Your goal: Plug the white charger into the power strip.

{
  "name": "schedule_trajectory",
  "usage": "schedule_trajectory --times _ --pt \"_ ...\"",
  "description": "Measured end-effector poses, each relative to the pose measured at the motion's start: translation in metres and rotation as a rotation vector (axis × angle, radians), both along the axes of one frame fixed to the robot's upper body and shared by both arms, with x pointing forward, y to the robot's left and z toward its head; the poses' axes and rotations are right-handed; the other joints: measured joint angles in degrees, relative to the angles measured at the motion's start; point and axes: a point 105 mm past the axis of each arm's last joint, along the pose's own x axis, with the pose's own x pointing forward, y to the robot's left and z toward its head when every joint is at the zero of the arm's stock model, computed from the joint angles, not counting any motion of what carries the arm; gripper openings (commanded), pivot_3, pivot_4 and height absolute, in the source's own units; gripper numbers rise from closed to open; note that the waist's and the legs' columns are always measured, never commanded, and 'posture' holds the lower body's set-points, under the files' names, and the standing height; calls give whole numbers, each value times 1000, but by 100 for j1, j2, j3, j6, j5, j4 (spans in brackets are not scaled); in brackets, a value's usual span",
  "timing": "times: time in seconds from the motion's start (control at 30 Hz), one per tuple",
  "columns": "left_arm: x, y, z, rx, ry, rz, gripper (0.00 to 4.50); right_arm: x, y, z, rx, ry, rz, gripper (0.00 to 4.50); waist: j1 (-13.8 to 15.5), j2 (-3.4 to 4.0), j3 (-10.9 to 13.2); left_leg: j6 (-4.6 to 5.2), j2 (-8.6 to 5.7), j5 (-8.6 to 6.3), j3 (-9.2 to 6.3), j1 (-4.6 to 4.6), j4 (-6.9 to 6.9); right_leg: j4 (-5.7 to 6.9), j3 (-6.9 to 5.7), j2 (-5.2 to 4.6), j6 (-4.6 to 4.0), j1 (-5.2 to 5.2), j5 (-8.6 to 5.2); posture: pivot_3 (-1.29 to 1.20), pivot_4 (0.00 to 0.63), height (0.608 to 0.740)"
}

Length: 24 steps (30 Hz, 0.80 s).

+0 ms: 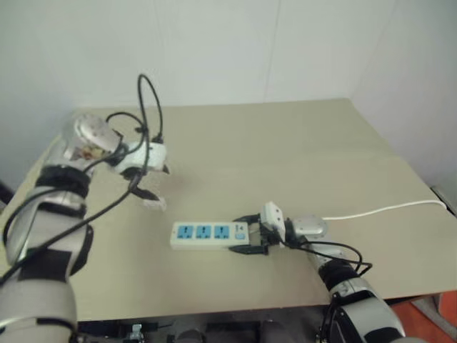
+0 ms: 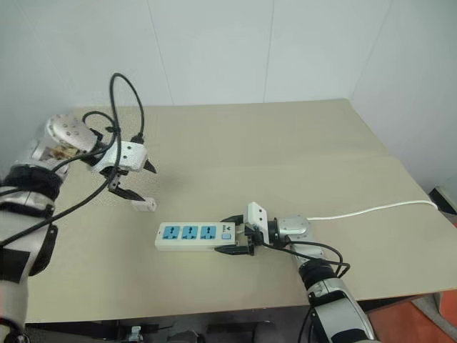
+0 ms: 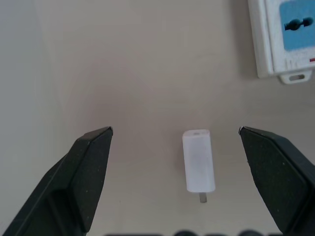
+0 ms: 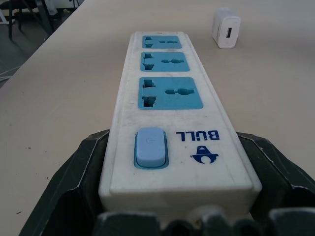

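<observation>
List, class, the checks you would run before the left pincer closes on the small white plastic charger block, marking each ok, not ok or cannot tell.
1. Left pincer open: ok.
2. Small white plastic charger block lies between its fingers: ok.
3. Charger free on the beige table, apart from the strip: ok.
4. Right pincer clamps the long white power strip at its switch end: ok.
5. Three blue sockets empty: ok.
6. Pincer low enough to grip: cannot tell.

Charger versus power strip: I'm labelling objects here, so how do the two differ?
The white charger is a small plain block; the power strip is a long bar with three blue sockets and a switch. The charger lies free between the open left tool; the strip's switch end is clamped by the right tool. Both are white and lie on the table.
</observation>
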Motion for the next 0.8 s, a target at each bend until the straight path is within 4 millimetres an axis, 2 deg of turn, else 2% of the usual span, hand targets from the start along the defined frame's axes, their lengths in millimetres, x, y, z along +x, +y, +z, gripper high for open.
schedule_trajectory --times 0.07,0.27,0.43,0.63,0.8 --pt "2 1 -2 60 15 6 4500 0 0 0 0 -2 -5 3447 -2 0 0 0 0 0 0 1 1 0 1 1 0 0 0 0 150 740" --pt "3 4 -27 260 105 21 4500 1 -1 0 -1 1 -18 3447 18 -1 1 0 1 0 -2 -1 2 2 3 2 1 0 0 0 150 740" --pt "8 -8 -35 285 101 10 4500 2 0 1 3 1 -31 3447 15 -2 1 0 1 0 -2 -2 2 4 3 2 1 -1 0 0 150 740" --pt "11 -1 -48 380 97 47 4500 3 -1 1 10 5 -56 3447 22 -3 2 0 -1 0 -4 -2 5 41 5 2 1 -1 0 0 150 740" --pt "13 -5 -55 360 108 85 4500 2 -1 1 13 4 -63 3447 23 -3 2 0 -1 0 -4 -2 5 41 5 2 2 -1 0 0 150 740"
